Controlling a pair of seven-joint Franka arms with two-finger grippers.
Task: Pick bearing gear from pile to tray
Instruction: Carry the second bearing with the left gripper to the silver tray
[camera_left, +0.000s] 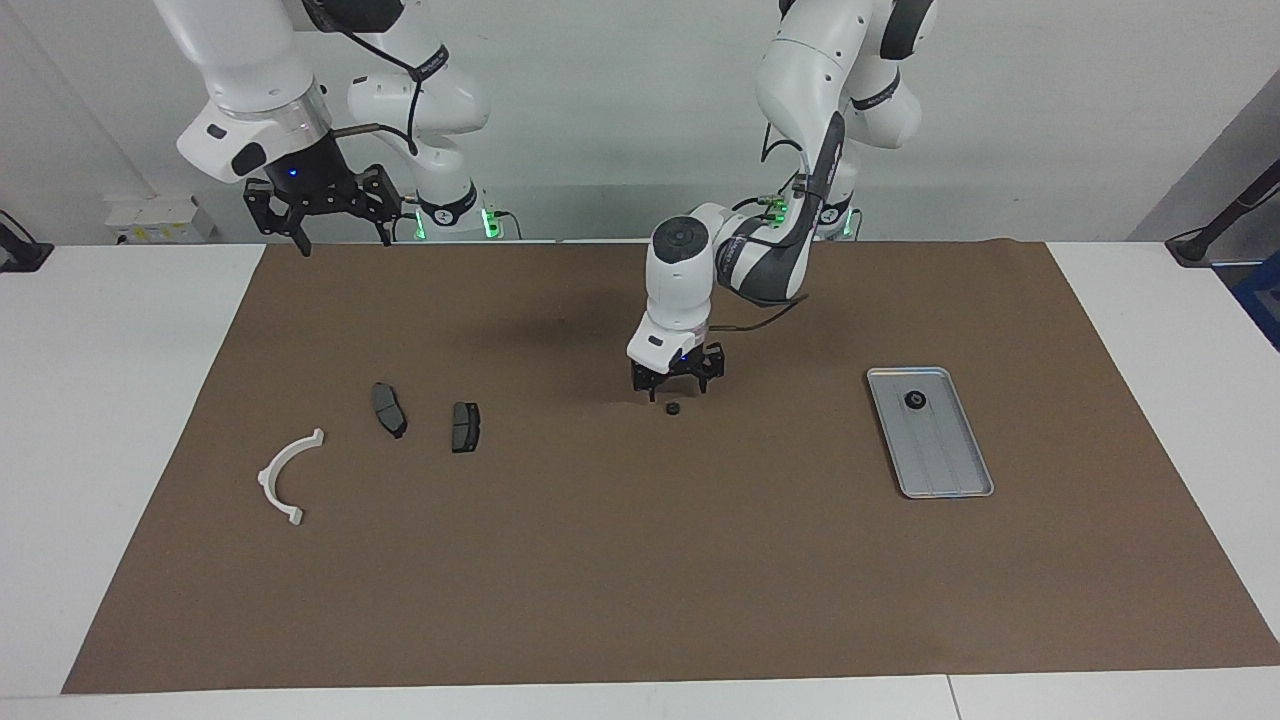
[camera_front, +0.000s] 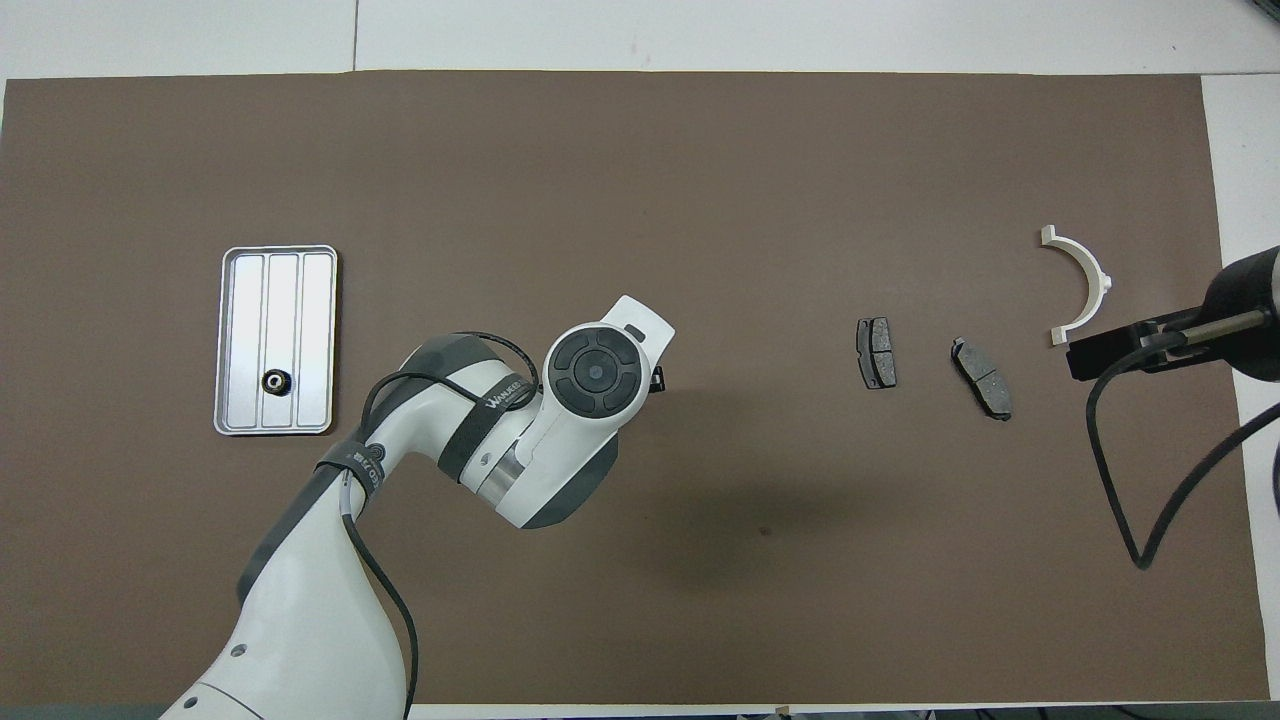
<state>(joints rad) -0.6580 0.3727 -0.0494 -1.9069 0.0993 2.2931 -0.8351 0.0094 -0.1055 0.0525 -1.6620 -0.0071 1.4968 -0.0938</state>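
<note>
Lying mid-frame on the mat (camera_left: 640, 560), a black gear (camera_left: 673, 408) sits just below the left gripper (camera_left: 676, 386), whose fingers are spread. Another gear (camera_left: 915, 400) rests in the tray (camera_left: 962, 478) at right. Upper left, the right gripper (camera_left: 340, 233) hangs spread, holding nothing.
</note>
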